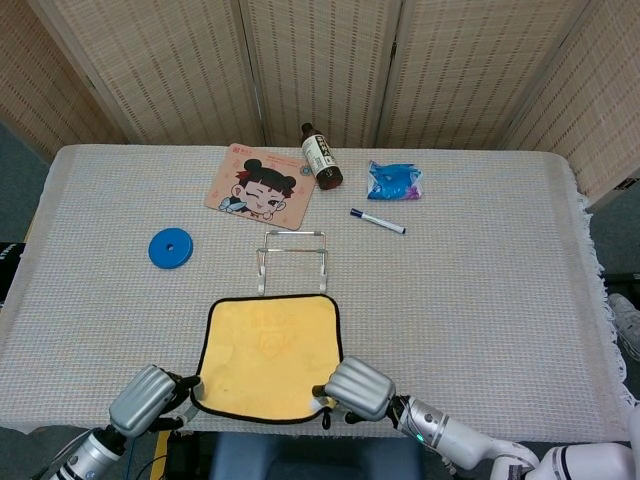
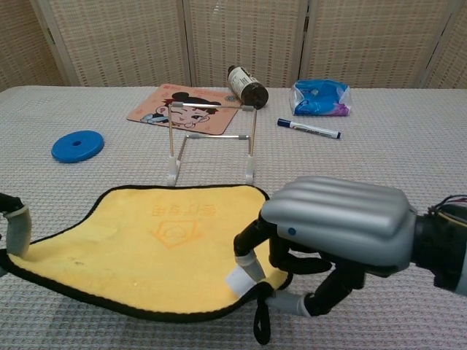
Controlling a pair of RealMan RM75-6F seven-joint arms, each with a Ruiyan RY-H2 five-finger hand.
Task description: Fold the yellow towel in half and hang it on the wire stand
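Note:
The yellow towel [image 1: 268, 354] [image 2: 153, 246] with black trim lies just before the wire stand [image 1: 292, 259] [image 2: 211, 142], its near edge lifted off the table. My left hand [image 1: 148, 398] grips the near left corner; in the chest view only its fingers [image 2: 14, 227] show at the left border. My right hand [image 1: 360, 390] [image 2: 339, 230] pinches the near right corner, where a black loop hangs down. The stand is upright and bare, a short gap beyond the towel's far edge.
A blue disc [image 1: 170, 248] lies at the left. Behind the stand are a cartoon mat [image 1: 258, 187], a brown bottle [image 1: 321, 156] on its side, a blue bag [image 1: 395, 181] and a marker [image 1: 377, 221]. The table's front edge [image 1: 520, 430] runs just under both hands.

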